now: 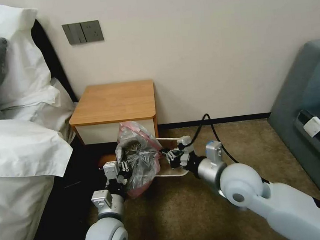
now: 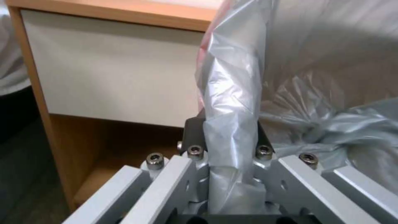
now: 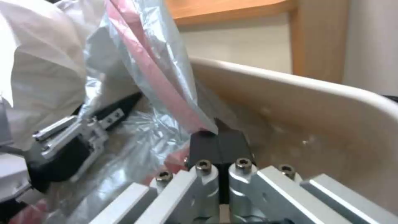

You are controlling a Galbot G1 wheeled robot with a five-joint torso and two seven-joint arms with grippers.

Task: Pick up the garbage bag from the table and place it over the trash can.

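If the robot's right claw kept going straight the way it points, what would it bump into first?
Probably the thin grey plastic garbage bag with the pinkish-red edge, already pinched in the right claw. Beyond it is the inside wall of the beige plastic trash can, though depth is hard to judge.

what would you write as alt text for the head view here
Two robot grippers hold a crinkly grey garbage bag with a pinkish edge over a beige trash can on brown carpet, in front of a wooden table. The left gripper is shut on the bag's left side, the right gripper on its right edge. White bedding lies on the left.
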